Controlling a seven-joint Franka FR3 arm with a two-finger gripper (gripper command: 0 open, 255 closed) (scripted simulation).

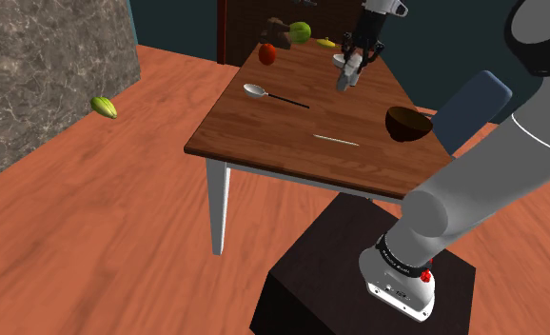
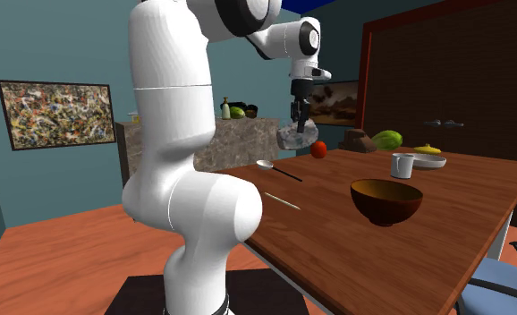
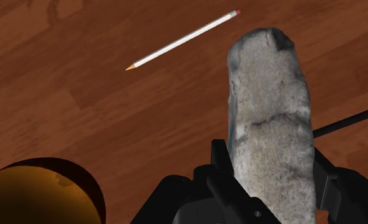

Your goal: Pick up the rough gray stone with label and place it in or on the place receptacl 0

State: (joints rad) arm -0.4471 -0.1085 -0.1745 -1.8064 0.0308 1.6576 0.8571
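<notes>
Clamping the rough gray stone (image 3: 268, 95) in my gripper (image 2: 299, 123), I hold it above the table (image 1: 264, 128); setting it in the dark bowl (image 1: 408, 125) remains.

Place: a home dining area is showing.
Table: a wooden table (image 1: 264, 128) is carrying a mug (image 2: 402, 166), spoon (image 1: 275, 96) and fruit (image 2: 387, 140).
Chair: a blue chair (image 1: 473, 103) is standing beside the table.
Wall: a framed painting (image 2: 55, 114) is hanging beyond the table.

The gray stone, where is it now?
In the shoulder view the stone hangs clasped in the gripper above the table, right of the spoon and up-left of the dark bowl.
</notes>
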